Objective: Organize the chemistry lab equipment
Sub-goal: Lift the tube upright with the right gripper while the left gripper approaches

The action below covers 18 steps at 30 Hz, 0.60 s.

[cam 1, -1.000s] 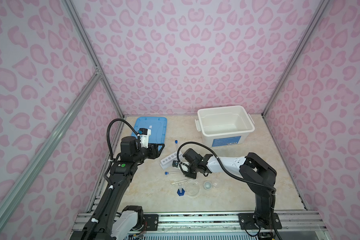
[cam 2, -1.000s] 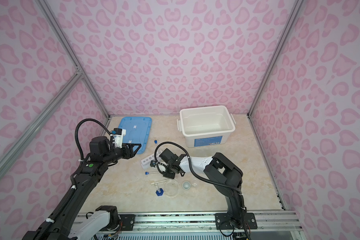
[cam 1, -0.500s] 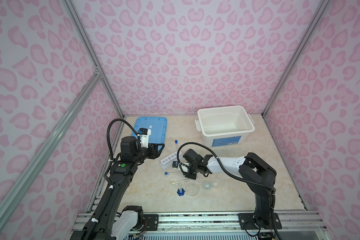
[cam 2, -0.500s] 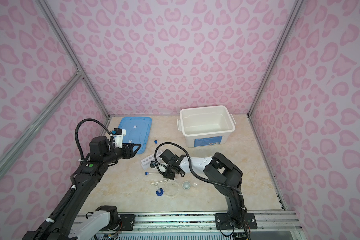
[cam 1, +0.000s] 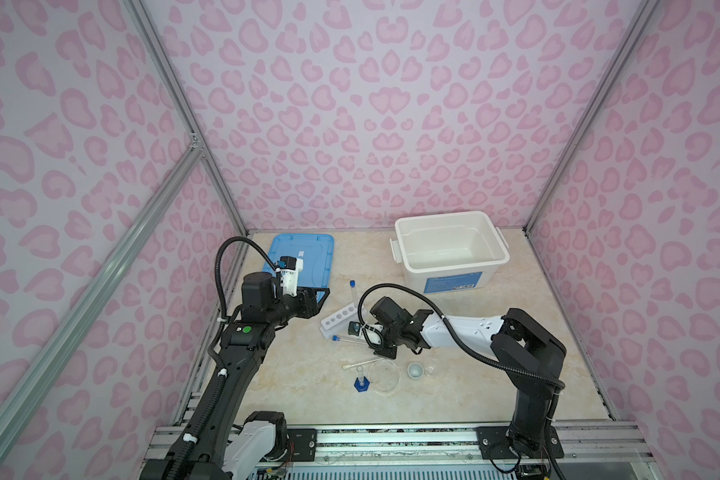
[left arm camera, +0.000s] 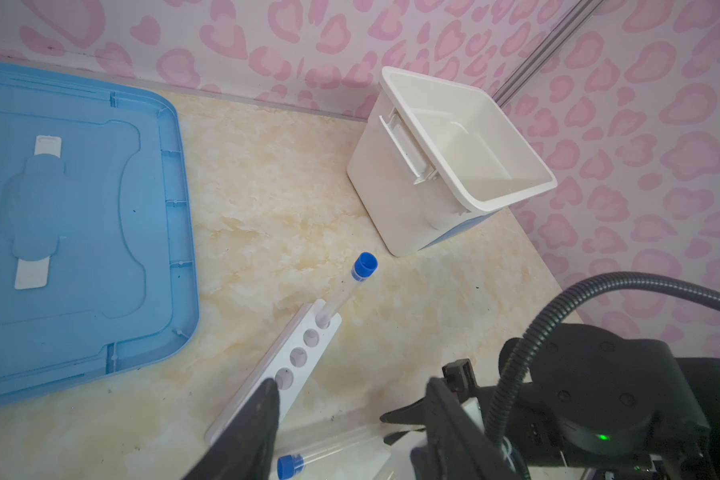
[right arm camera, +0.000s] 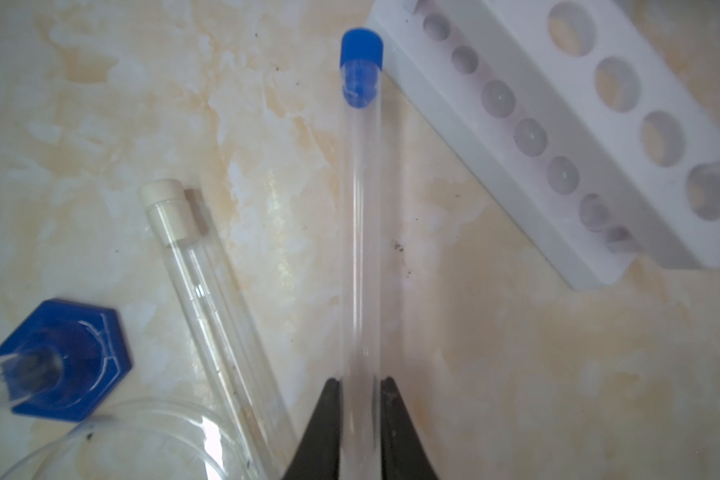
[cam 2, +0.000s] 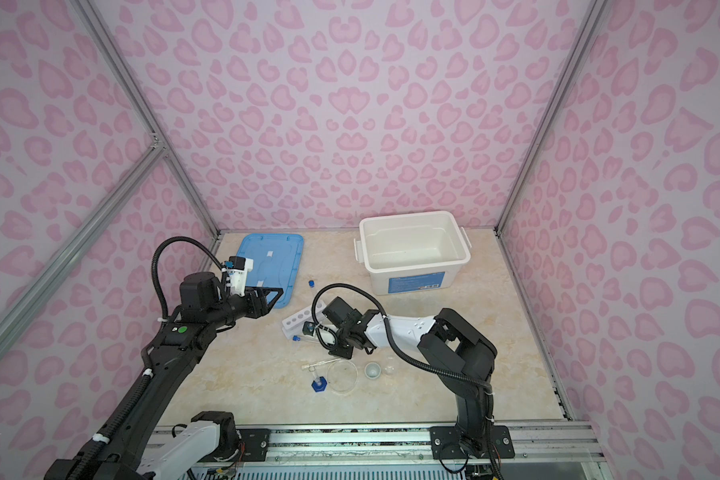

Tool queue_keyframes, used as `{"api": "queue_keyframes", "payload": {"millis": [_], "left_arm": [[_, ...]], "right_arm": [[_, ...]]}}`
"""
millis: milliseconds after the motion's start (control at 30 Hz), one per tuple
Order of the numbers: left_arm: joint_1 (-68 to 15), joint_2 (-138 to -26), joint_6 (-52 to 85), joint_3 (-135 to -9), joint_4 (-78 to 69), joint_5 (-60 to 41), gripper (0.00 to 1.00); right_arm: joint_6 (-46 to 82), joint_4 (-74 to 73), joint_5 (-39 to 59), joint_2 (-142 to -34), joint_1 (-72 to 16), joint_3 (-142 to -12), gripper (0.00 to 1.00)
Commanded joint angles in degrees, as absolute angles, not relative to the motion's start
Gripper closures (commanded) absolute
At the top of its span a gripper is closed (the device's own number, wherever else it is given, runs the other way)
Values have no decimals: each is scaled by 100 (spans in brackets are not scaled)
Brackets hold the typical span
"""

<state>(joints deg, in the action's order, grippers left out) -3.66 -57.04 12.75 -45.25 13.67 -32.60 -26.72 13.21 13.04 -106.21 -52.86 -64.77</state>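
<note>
Right wrist view: found right gripper (right arm camera: 359,380) with black fingers (right arm camera: 327,415) clamped on both sides of a slim clear blue-capped test tube (right arm camera: 360,208), well away from its cap. Located it on the marbled tabletop (right arm camera: 516,374) just beside the white six-hole plastic rack (right arm camera: 558,137); cannot confirm any lift from this blurred angle. Noted left gripper (left arm camera: 350,382) spread open, empty, hovering near the rack's end. Judged risks: pivoting or slipping of the smooth tube, owing to the far-end grip; striking the white-capped clear tube (right arm camera: 200,291) alongside, or nudging the rack, on any swing.
</note>
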Motion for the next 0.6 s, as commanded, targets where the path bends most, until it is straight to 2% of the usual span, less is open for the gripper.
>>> {"api": "queue_keyframes", "payload": {"millis": [0,300,567], "left_arm": [[-359,-5686,1195,-4605,1357,-3379,42],[-360,-5883,1186,-4909,1452,-4054,43],[-519,-6151,988,-5086,1683,-4649,51]], "right_arm": [[-2716,1332,1161,-10439,-5277,-6366,84],[-2294,970,987,-9363,-5191,-5881,84],[-1815,82,697,-8511,-5181,-5396,84]]}}
